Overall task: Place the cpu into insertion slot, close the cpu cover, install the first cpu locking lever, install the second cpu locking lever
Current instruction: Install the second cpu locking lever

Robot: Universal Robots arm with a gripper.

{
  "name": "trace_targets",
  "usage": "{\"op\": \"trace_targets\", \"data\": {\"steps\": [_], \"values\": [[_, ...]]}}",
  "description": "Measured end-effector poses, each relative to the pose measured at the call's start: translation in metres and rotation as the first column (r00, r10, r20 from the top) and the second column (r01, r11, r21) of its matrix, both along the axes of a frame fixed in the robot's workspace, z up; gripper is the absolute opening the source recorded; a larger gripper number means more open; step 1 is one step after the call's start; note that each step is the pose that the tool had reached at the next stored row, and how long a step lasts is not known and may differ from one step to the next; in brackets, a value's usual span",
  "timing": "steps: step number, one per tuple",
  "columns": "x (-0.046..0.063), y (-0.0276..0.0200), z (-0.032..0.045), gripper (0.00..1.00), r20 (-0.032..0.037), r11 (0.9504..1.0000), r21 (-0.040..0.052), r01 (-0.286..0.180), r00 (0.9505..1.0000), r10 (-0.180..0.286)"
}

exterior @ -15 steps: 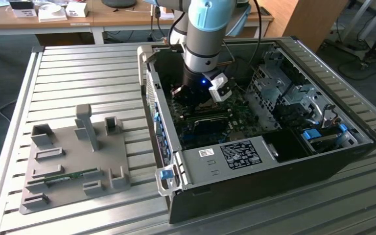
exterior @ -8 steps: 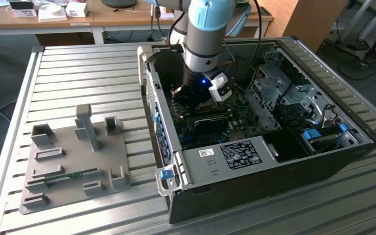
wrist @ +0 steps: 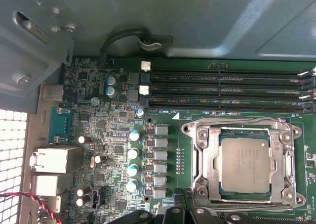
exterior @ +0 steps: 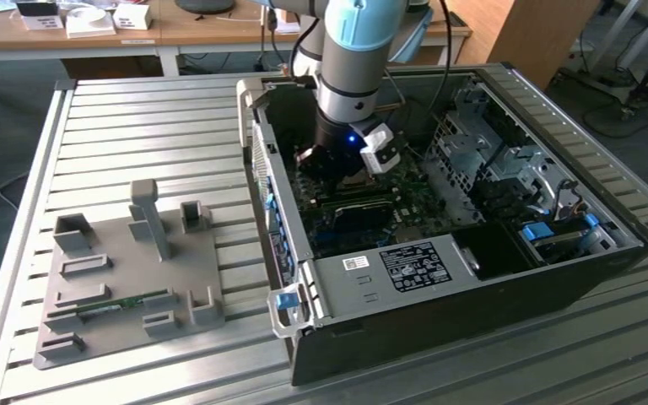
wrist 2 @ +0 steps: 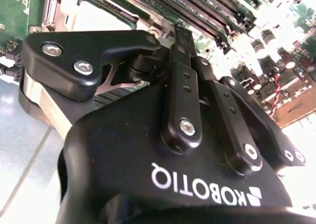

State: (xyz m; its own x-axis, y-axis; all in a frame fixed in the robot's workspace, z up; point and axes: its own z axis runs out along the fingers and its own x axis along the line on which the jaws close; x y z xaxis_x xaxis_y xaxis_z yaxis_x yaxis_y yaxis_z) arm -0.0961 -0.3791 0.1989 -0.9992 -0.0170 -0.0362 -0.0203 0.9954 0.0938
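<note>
Hovering just above the slot point(wrist: 245, 165), the end effector point(wrist 2: 180, 33) has fingers pressed together (pinching nothing); the cpu point(wrist: 245, 164) sits under the closed cover point(wrist: 210, 155).

A robotics lab or workshop: an open computer case point(exterior: 459, 245) lies on a ribbed aluminium table point(exterior: 144, 135), a grey fixture plate point(exterior: 121, 278) rests well apart from the gripper point(exterior: 330, 164), and wooden desks point(exterior: 99, 38) with cables stand behind.

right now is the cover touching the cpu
Touching. In the first wrist view the cover lies closed flat over the cpu, its frame overlapping the chip's edges with no gap visible.
</note>
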Motion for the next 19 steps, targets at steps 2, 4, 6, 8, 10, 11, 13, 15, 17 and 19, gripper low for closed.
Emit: {"op": "trace_targets", "data": {"steps": [2,4,6,8,10,11,13,15,17,19], "values": [[0.0,0.0,0.0012,0.11,0.0001,1.0,0.0001,0.0,1.0,0.0],[0.0,0.0,0.0029,0.11,0.0,1.0,0.0,0.0,1.0,0.0],[0.0,0.0,0.0052,0.11,0.0,1.0,0.0,0.0,1.0,0.0],[0.0,0.0,0.0084,0.11,0.0,1.0,0.0,0.0,1.0,0.0],[0.0,0.0,0.0121,0.11,0.0,1.0,0.0,0.0,1.0,0.0],[0.0,0.0,0.0139,0.11,0.0001,1.0,0.0,0.0,1.0,0.0],[0.0,0.0,0.0175,0.11,0.0,1.0,0.0,0.0,1.0,0.0],[0.0,0.0,0.0188,0.11,0.0001,1.0,0.0001,0.0,1.0,0.0],[0.0,0.0,0.0189,0.11,0.0002,1.0,0.0002,0.0,1.0,0.0],[0.0,0.0,0.019,0.11,0.0,1.0,0.0,0.0,1.0,0.0]]}}
